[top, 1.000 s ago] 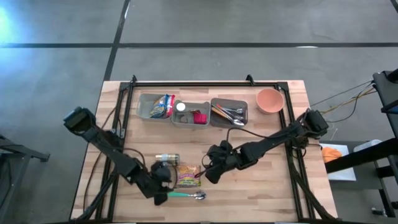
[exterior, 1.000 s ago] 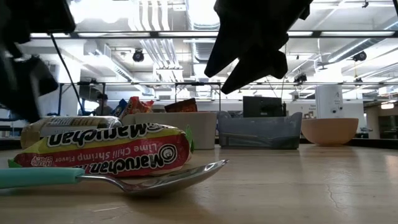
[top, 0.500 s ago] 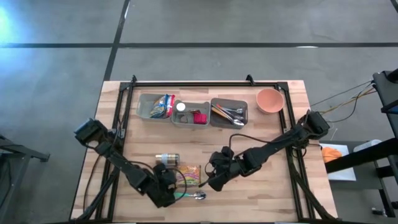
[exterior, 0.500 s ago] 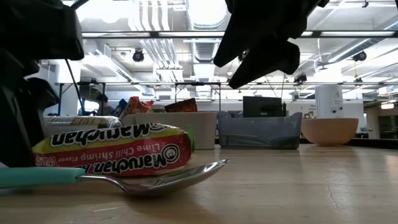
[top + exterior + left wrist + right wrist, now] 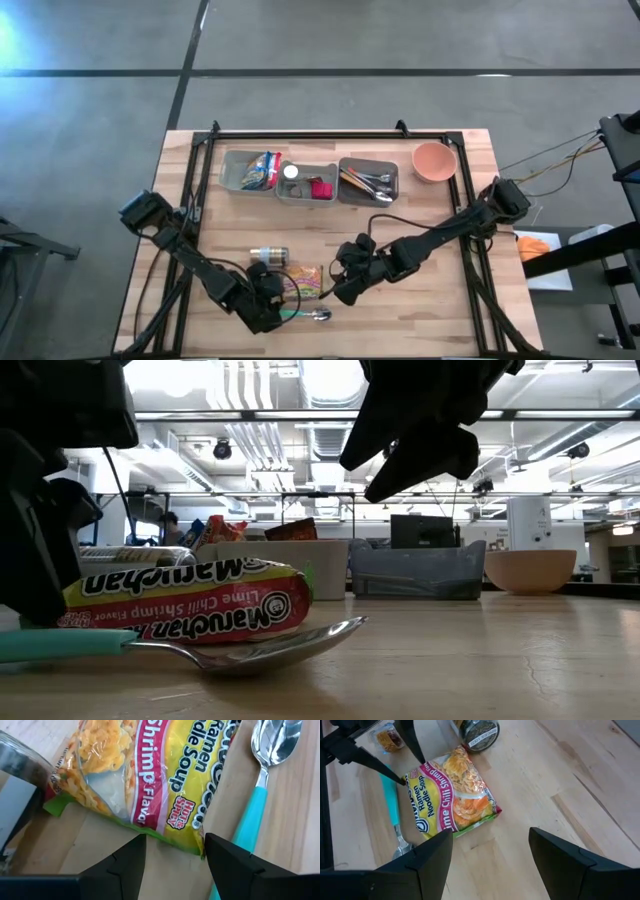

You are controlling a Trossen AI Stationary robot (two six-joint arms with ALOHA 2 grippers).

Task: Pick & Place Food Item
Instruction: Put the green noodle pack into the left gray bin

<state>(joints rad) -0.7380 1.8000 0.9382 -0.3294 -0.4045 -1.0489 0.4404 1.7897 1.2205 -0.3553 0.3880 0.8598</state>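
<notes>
A ramen noodle packet point(image 5: 302, 283) point(image 5: 150, 775), yellow and red, lies flat on the wooden table near its front edge. My left gripper point(image 5: 274, 298) point(image 5: 172, 840) is down at table height at the packet's left end, open. One finger point(image 5: 127, 862) stands on each side of that end's edge, and the packet's corner point(image 5: 199, 851) reaches just between them. My right gripper point(image 5: 338, 288) point(image 5: 490, 835) hangs open above the table, right of the packet and clear of it.
A teal-handled spoon point(image 5: 308, 315) point(image 5: 260, 795) lies just in front of the packet. A small jar point(image 5: 268, 254) lies on its side behind it. Three grey bins point(image 5: 308, 182) with snacks and cutlery and a pink bowl point(image 5: 434, 161) line the far edge.
My left gripper has come down to the table at the packet's left end and tipped more steeply downward, then kept still. Its fingers have stayed open. The packet, spoon and jar have not moved.
</notes>
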